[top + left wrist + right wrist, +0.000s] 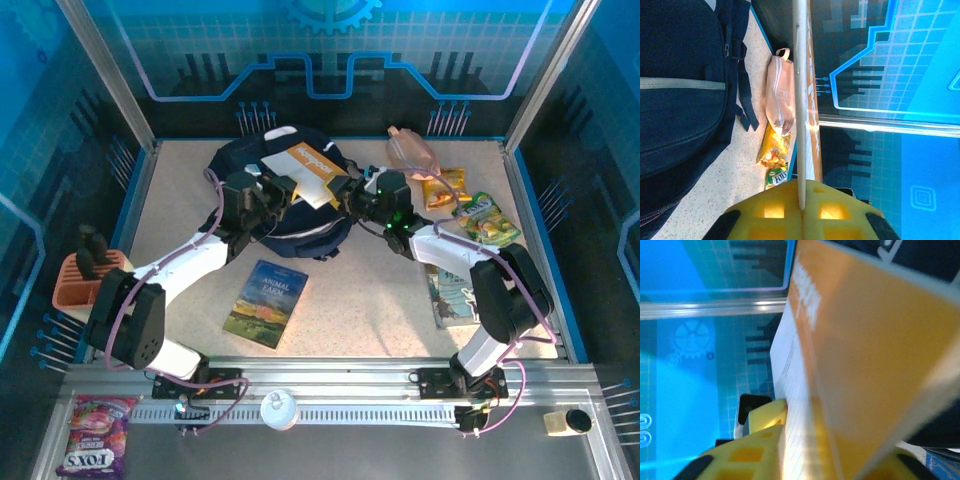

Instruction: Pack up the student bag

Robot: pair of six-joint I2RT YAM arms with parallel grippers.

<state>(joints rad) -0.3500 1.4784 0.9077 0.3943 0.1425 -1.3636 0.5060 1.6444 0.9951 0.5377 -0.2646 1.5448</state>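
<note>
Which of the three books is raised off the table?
The orange-and-white book, tilted up over the student bag. The Animal Farm book and the book beside the right arm both lie flat on the table.

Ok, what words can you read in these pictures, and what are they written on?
"ANIMAL FARM": cover of the blue book lying flat on the table.
"FOX'S": pink sweets bag at the near left corner.
White lettering on the orange book over the student bag: too blurred to read.
Print on the snack packets at the right: "FOX'S" on the green one; the rest too small to read.
</note>
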